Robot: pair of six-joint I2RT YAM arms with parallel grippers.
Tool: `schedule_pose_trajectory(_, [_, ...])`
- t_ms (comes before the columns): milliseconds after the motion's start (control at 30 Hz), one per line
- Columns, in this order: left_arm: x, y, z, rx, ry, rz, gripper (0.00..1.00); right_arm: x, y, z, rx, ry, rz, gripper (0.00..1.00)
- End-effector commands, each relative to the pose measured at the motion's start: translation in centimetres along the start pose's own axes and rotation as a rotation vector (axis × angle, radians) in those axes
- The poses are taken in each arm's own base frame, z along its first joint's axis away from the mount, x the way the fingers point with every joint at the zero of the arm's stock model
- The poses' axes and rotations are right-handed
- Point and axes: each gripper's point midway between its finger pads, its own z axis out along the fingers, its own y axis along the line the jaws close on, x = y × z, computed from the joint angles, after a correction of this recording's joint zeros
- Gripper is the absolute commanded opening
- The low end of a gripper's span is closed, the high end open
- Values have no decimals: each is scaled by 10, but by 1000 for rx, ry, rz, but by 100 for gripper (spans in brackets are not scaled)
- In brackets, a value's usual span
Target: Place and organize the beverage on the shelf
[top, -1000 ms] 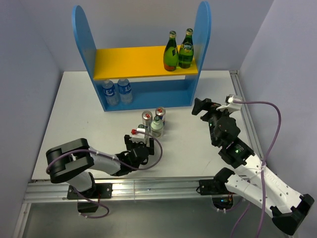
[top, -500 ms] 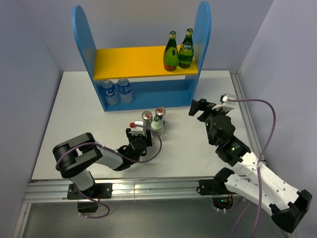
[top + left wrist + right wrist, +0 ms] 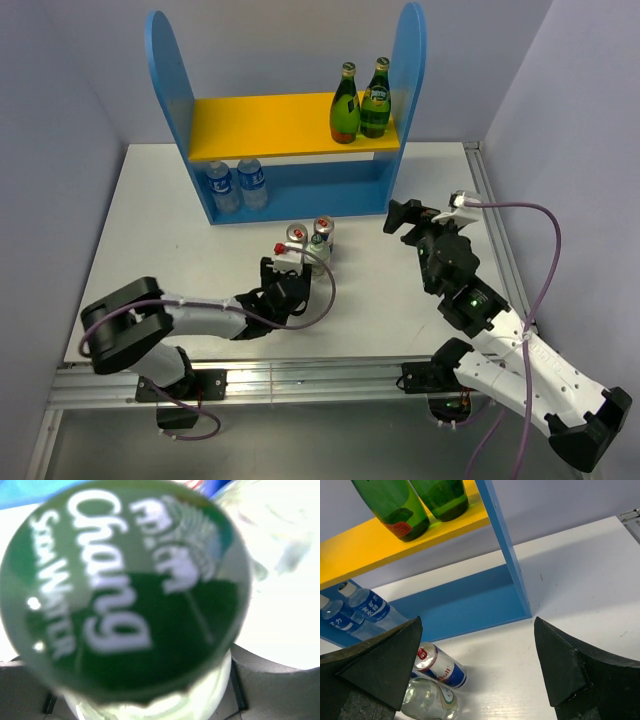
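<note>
Left hand (image 3: 297,268) has pushed forward across the table (image 3: 150,250) over the last second. It now sits right against the soda water bottle (image 3: 317,250), which has not moved. The bottle stands beside two cans (image 3: 322,228), in front of the shelf (image 3: 166,90) and not yet on it. So the reach looks finished and the grasp is made.

The overhead view gives this layout but hides the fingers. The left wrist view shows mostly the bottle's green cap (image 3: 125,590), blurred and filling the frame. The neck probably lies between the fingers, which have closed on the bottle.

The right hand (image 3: 477,667) has hardly shifted. It hovers near the shelf's right panel, fingers spread wide and holding nothing. Its camera shows the green bottles (image 3: 400,505) on the yellow board and the water bottles (image 3: 365,610) below.
</note>
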Motion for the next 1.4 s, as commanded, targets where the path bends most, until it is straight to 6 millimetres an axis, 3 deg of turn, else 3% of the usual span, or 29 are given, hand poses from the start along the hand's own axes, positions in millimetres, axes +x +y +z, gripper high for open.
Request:
schedule_pose_trajectory(0, [-85, -14, -30, -3, -103, -93, 0, -11, 2, -3, -7, -37, 42, 99])
schedule_pose_trajectory(67, [-123, -11, -45, 4, -129, -101, 0, -11, 2, -3, -10, -40, 45, 99])
schedule_pose_trajectory(133, [-148, -9, -56, 13, -146, -83, 0, -13, 2, -4, -12, -45, 51, 99])
schedule_pose_trajectory(167, [-175, -6, -66, 8, -169, -93, 0, -14, 2, -5, -13, -48, 52, 99])
schedule_pose_trajectory(200, [-187, -5, -71, 14, -178, -61, 0, -15, 2, -5, -14, -50, 57, 99])
schedule_pose_trajectory(233, [-217, -8, -79, 29, -212, -88, 0, -15, 2, -5, -14, -50, 57, 99])
schedule_pose_trajectory(300, [-239, -2, -83, 15, -219, -40, 0, -15, 2, -6, -16, -51, 58, 99])
schedule_pose_trajectory(333, [-267, -2, -90, 20, -253, -61, 0, -16, 2, -6, -17, -54, 60, 99])
schedule_pose_trajectory(400, [-291, 3, -86, 8, -284, -10, 0, -16, 2, -7, -20, -56, 66, 99])
schedule_pose_trajectory(433, [-317, 7, -90, 5, -313, -35, 0, -17, 2, -7, -21, -58, 70, 99])
schedule_pose_trajectory(500, [-338, 19, -79, -25, -336, -5, 0, -18, 2, -8, -21, -60, 71, 99])
schedule_pose_trajectory(533, [-358, 21, -81, -23, -365, -24, 0, -17, 1, -8, -21, -58, 68, 99])
schedule_pose_trajectory(733, [-420, 66, -57, -101, -431, -61, 0, -22, 0, -11, -25, -73, 81, 99])
schedule_pose_trajectory(867, [-433, 85, -21, -111, -432, -51, 0, -22, 0, -13, -33, -75, 89, 99])
schedule_pose_trajectory(900, [-436, 101, -12, -141, -431, -63, 0, -21, 0, -14, -38, -75, 93, 99])
schedule_pose_trajectory(1100, [-449, 143, 25, -188, -435, -106, 0, -21, 0, -14, -42, -76, 98, 99])
schedule_pose_trajectory(1367, [-433, 173, 77, -244, -393, -111, 0, -20, -2, -15, -37, -76, 99, 99])
